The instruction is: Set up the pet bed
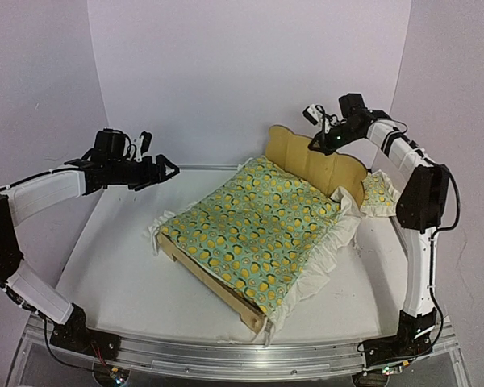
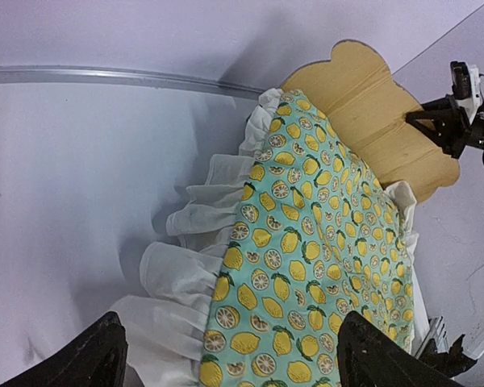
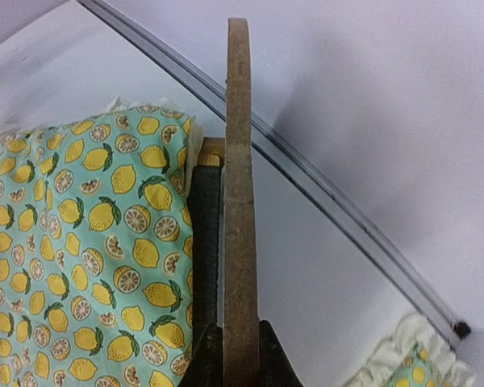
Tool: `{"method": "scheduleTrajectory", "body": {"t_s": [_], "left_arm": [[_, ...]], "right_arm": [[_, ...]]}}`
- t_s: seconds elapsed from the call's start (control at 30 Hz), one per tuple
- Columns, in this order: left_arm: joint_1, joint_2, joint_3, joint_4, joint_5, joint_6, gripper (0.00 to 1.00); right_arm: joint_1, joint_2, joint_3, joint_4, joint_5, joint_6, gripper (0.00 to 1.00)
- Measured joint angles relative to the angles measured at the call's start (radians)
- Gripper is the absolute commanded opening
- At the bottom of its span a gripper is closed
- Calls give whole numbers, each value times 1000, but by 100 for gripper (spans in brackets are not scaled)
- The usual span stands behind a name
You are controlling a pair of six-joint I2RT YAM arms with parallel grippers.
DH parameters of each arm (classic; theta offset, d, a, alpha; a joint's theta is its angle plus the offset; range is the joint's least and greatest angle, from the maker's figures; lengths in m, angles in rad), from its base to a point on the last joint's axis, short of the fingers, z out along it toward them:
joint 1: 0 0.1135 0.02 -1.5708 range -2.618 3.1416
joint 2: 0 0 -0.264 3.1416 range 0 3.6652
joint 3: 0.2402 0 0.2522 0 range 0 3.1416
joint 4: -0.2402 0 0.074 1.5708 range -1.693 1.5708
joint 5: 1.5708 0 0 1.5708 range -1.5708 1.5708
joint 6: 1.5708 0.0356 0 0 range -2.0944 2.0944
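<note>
Plywood stands edge-on through the middle of my right wrist view. It is the headboard (image 3: pixel 240 161) of the pet bed (image 1: pixel 306 161), and my right pincer (image 3: pixel 235 359) is clamped on its upper edge with one finger pressed against each face.

Just on the bed side of that board I see a thin dark strip of the mattress pad (image 3: pixel 206 234). The lemon-print blanket (image 1: pixel 262 230) covers the rest of it.

The bed sits slantwise on the white table (image 1: pixel 113 258), its headboard toward the far right and its foot rail toward the near middle. The blanket is spread over the frame except the foot rail, and its pale ruffles hang over both long sides.

The small matching pillow (image 1: pixel 379 193) lies on the table just beside the right end of the headboard. I cannot tell whether it touches the board.

My left pincer (image 1: pixel 165 172) hangs in the air over the left part of the table, apart from the bed and pointing toward it. Its jaws are spread wide with nothing between them.
</note>
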State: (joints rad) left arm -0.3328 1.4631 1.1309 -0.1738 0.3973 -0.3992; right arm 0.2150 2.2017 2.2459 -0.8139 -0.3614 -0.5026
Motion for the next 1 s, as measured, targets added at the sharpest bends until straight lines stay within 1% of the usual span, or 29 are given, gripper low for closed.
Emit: {"method": "scheduleTrajectory", "body": {"t_s": [0.03,0.07,0.13,0.17,0.27,0.33,0.4,0.47,0.5,0.57,0.6,0.67,0.7,0.77,0.83,0.93,1.0], "left_arm": [[0,0,0,-11,5,0,89],[0,0,0,-18,11,-1,89],[0,3,0,-19,31,-10,90],[0,6,0,-18,39,-18,90],[0,25,-2,-8,56,-35,91],[0,55,-2,16,74,-55,91],[4,105,-2,54,101,-75,90],[8,169,6,82,132,-94,90],[12,214,17,90,153,-102,90],[18,309,54,105,193,-118,89],[19,346,72,108,213,-123,88],[22,432,124,120,278,-132,86],[23,469,148,128,312,-134,86],[23,517,181,142,370,-140,85],[23,546,197,158,425,-148,85],[20,562,198,185,498,-162,83],[15,568,198,211,539,-178,83]], "right_arm": [[3,20,21,20,-20,-17,48],[10,32,36,29,-18,-27,65],[19,72,81,163,-11,-39,88],[21,99,117,221,0,-29,97],[26,119,145,304,101,40,98],[34,108,145,319,209,98,98],[44,63,113,290,369,194,98],[51,-14,54,236,499,275,98],[55,-75,-4,211,558,319,98],[62,-247,-169,163,646,399,98],[62,-328,-245,148,662,426,98],[63,-544,-449,137,647,497,98],[63,-649,-547,132,613,532,98],[62,-812,-722,133,516,608,98],[64,-925,-887,132,409,689,98],[68,-990,-1101,157,278,806,98],[68,-982,-1235,195,211,878,98]]}}
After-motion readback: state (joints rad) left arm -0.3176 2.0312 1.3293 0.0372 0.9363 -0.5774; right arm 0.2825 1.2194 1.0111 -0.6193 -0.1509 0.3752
